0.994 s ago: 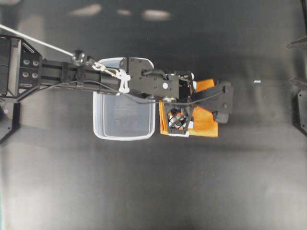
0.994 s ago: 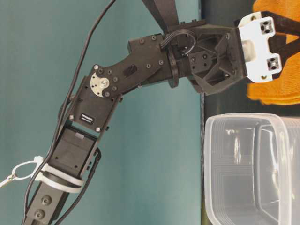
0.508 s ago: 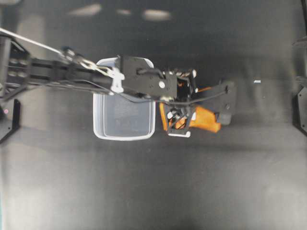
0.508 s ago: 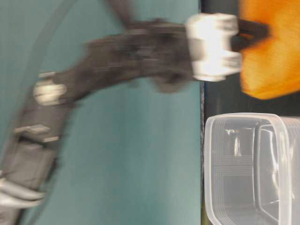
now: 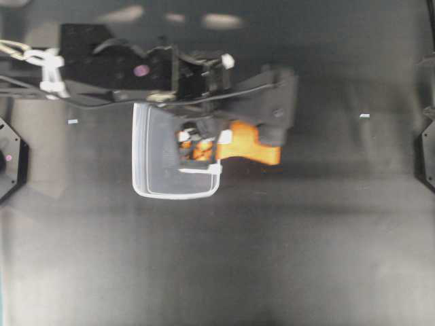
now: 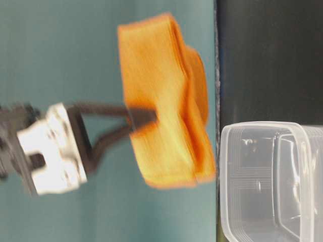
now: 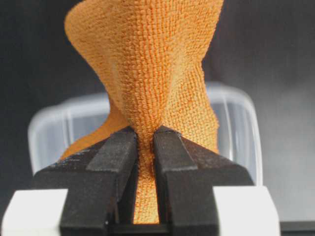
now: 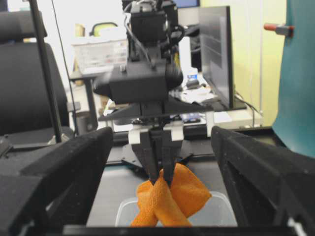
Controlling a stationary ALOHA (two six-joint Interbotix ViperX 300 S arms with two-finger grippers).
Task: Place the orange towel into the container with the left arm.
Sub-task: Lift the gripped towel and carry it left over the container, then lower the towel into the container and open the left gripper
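Note:
My left gripper [image 7: 144, 142] is shut on the orange towel [image 7: 147, 64], pinching a fold of the fuzzy cloth between its black fingers. The towel [image 5: 255, 146] hangs in the air, bunched, over the right edge of the container [image 5: 160, 183], a clear lidless tub. In the table-level view the towel [image 6: 161, 126] is lifted clear of the table, higher than the tub's rim [image 6: 262, 176]. The right wrist view shows the left gripper [image 8: 160, 177] holding the towel [image 8: 172, 201] above the tub [image 8: 216, 211]. My right gripper [image 8: 162, 135] is open and empty, at the overhead view's right edge [image 5: 423, 88].
The table is black. A small white scrap [image 5: 364, 116] lies right of the towel and another [image 5: 73, 121] left of the tub. A teal backdrop [image 6: 101, 50] stands behind the table. An arm base [image 5: 10, 159] sits at the left edge.
My left gripper has lifted the towel off the table to the right of the tub and carried it up and left, over the tub's right edge. The tub has not moved.

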